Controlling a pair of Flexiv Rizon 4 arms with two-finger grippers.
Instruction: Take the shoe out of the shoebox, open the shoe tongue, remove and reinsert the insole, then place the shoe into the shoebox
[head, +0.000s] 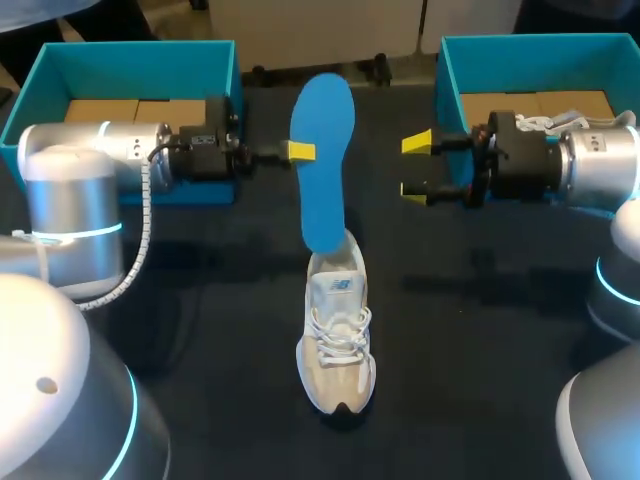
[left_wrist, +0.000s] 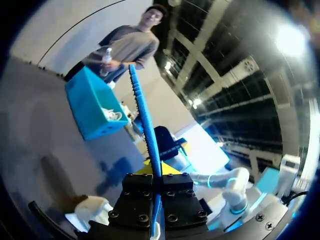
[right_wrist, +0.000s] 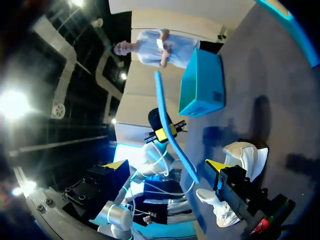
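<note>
A blue insole (head: 322, 160) is held in the air with its near end above the heel of a white and beige sneaker (head: 338, 335) on the dark table. My left gripper (head: 300, 151) is shut on the insole's left edge, above the shoe. From the left wrist the insole (left_wrist: 145, 120) shows edge-on, rising from between the shut fingers of the left gripper (left_wrist: 156, 172), with the sneaker (left_wrist: 92, 207) below. My right gripper (head: 416, 167) is open, a short way right of the insole and apart from it. The right wrist view shows the insole (right_wrist: 172, 135) ahead of the open right gripper (right_wrist: 167, 167) and the sneaker (right_wrist: 240, 170) beneath.
A teal shoebox (head: 215, 60) stands at the back left behind my left arm. A second teal shoebox (head: 500, 55) at the back right holds another white shoe (head: 545, 122). Both arms reach in level above the table.
</note>
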